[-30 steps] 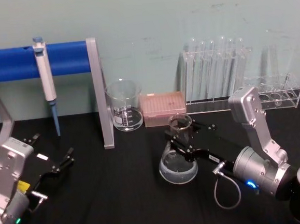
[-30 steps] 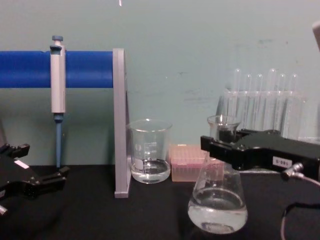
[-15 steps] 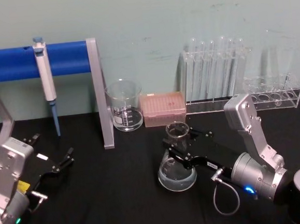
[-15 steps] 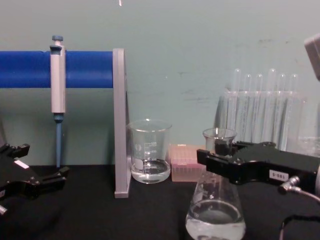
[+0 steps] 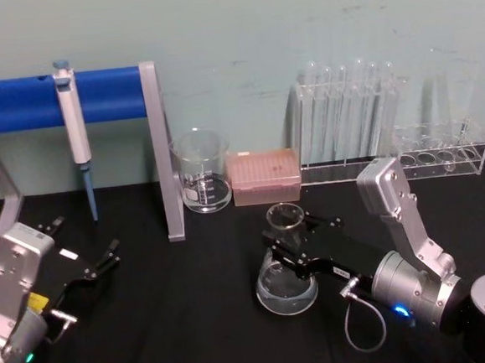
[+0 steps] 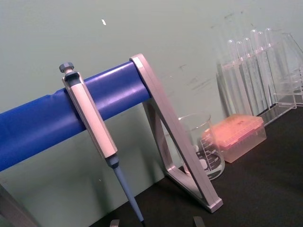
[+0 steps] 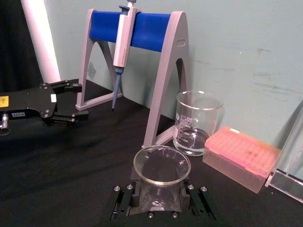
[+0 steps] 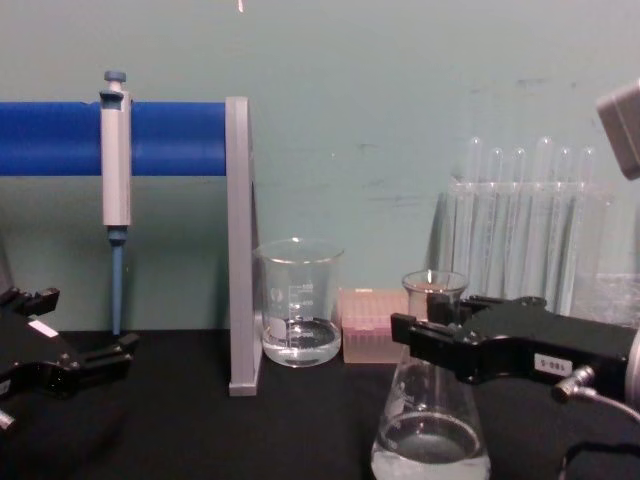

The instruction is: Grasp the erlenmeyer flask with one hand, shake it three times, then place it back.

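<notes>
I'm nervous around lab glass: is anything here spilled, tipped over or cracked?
Nothing stands out. The erlenmeyer flask is upright, liquid inside, the right gripper shut on its neck. The beaker is upright too; the black table shows no puddle. The left gripper rests open at left.

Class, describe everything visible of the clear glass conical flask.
The clear glass conical flask has a wide base, narrow neck and flared open rim. It stands upright with shallow clear liquid inside. The jaws of the black right gripper are shut on its neck. Its base is low over the black tabletop; contact is unclear.
</notes>
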Controlling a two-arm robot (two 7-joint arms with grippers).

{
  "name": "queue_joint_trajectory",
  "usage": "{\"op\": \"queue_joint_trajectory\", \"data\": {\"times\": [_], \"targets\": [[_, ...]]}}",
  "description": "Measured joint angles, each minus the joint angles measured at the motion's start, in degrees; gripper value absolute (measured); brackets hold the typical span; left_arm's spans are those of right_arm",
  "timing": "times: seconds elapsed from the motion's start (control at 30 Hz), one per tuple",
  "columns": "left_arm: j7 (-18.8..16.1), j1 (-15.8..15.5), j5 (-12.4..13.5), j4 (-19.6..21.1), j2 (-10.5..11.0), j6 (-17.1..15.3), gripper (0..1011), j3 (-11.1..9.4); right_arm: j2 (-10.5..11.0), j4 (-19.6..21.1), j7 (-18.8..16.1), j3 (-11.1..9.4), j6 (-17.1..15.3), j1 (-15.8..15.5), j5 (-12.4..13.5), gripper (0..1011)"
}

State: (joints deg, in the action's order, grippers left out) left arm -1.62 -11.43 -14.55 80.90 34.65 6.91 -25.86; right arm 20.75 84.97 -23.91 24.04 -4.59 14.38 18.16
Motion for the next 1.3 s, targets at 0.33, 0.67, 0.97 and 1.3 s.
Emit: {"op": "queue_joint_trajectory", "data": {"times": [0.33, 0.67, 0.97, 1.3], "targets": [[0.0, 0.0, 0.0, 0.0, 0.0, 0.0, 1001, 0.0, -0.1, -0.74, -0.03, 0.15, -0.03, 0.19, -0.15, 457], [0.0, 0.0, 0.0, 0.0, 0.0, 0.0, 1001, 0.0, -0.06, -1.08, -0.03, 0.22, -0.26, 0.2, -0.27, 457], [0.0, 0.0, 0.0, 0.0, 0.0, 0.0, 1001, 0.0, 0.05, -1.06, 0.12, 0.37, -0.57, 0.06, -0.68, 457], [0.0, 0.0, 0.0, 0.0, 0.0, 0.0, 1001, 0.0, 0.1, -0.98, 0.12, 0.43, -0.6, 0.07, -0.81, 457]]}}
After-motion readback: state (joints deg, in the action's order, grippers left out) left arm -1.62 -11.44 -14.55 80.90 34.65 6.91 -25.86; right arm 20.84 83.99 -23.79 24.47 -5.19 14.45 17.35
